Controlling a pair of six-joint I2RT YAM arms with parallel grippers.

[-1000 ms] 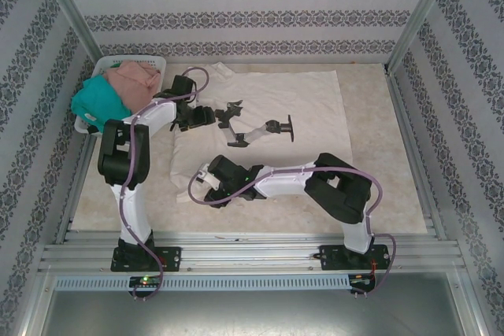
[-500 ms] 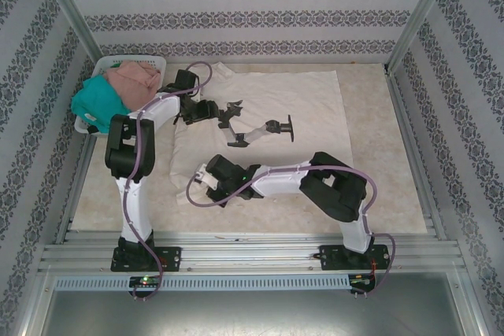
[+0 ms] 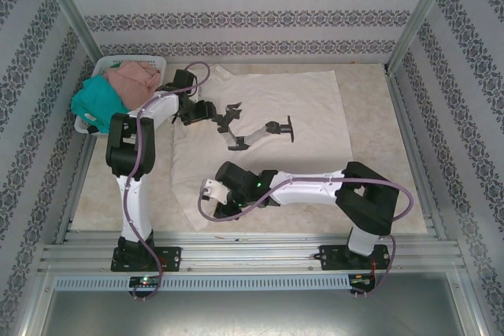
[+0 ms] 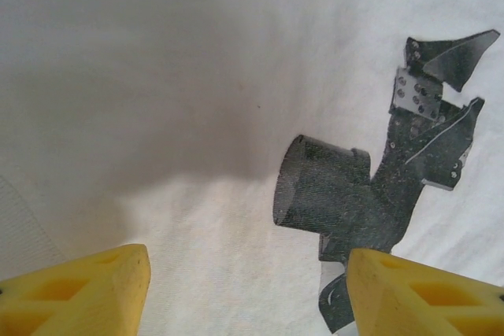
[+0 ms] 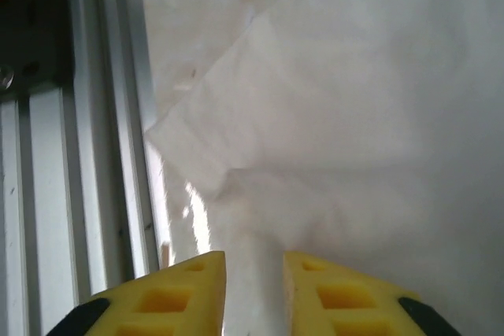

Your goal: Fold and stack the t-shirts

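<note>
I count three t-shirts, one basket and two grippers. The cream t-shirt lies spread flat on the marbled table, thin matte cloth with soft creases and one dark print on it, shaped like jointed mechanical parts. The teal t-shirt and the dusty-pink t-shirt sit bunched in the white lattice basket, off to the left gripper's outer side. How they are folded I can't make out.

My left gripper hangs over the cream cloth with its yellow fingers spread wide and nothing between them. On its wrist view, the print lies ahead and toward its right finger, partly cut off behind that finger.

My right gripper is at the shirt's near left corner. Its jaws stand a narrow gap apart, and I see no cloth pinched between them. Ahead of it lies a folded cream edge, with ribbed aluminium rail just to the left. That view is blurred by glare.
</note>
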